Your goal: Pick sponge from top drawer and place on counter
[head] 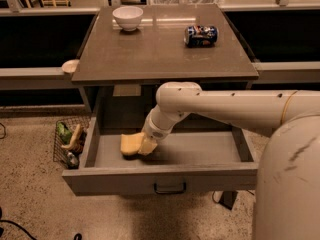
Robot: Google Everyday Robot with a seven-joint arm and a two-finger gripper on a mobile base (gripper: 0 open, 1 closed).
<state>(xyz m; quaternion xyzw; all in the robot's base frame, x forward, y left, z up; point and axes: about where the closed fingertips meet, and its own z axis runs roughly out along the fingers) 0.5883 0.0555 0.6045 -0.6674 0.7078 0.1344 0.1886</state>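
we see the wide shallow grey top drawer [165, 176] standing open under the glossy grey-brown square surface [160, 54]. the flat yellow sponge [128, 145] lies on the drawer floor, left of centre. the cream gripper [147, 146] is down inside the drawer, touching the sponge's right edge. we can't tell if it's clamped on it or loose. on the surface: white ceramic bowl [128, 18] back left, blue drink can [201, 35] on its side back right, well apart.
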